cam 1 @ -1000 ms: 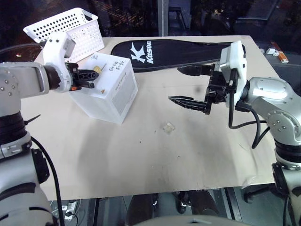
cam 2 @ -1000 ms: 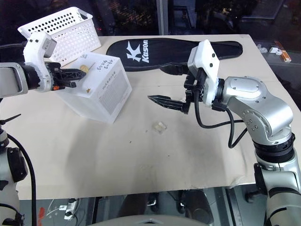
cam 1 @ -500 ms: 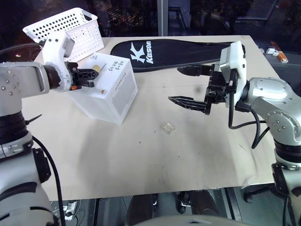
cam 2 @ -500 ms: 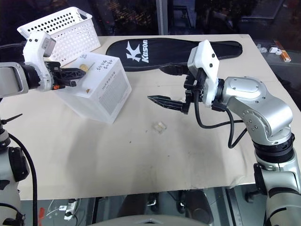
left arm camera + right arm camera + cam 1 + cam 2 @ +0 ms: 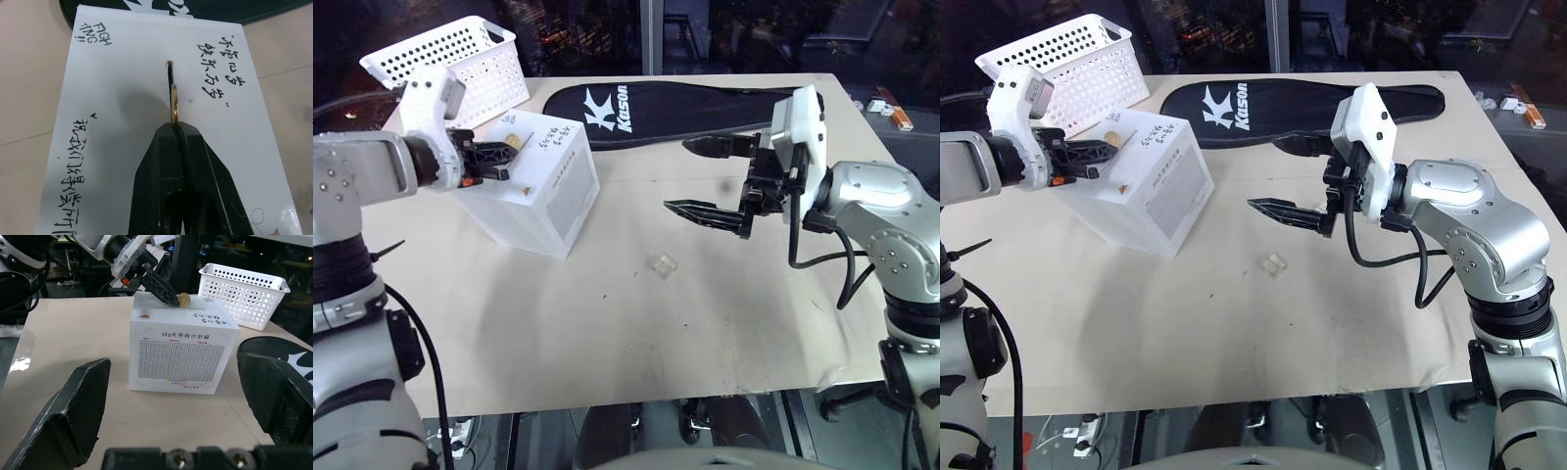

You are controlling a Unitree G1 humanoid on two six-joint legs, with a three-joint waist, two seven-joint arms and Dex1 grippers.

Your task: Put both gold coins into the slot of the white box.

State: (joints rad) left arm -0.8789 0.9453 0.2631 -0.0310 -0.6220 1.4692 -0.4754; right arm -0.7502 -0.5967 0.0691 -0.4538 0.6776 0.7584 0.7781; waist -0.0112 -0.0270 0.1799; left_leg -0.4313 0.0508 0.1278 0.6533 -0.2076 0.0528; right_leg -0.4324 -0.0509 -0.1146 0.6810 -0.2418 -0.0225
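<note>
The left gripper (image 5: 174,128) pinches one small round gold coin (image 5: 174,104) on its edge, right over the thin dark slot (image 5: 169,76) in the top of the white cardboard cube box (image 5: 546,186). If the coin tips sideways, it could miss the slot and slide off. The right gripper (image 5: 1291,179) hangs wide open, holding nothing. The left wrist view shows coin and slot lined up. The head views show a small clear square piece lying on the tan table (image 5: 705,323).
</note>
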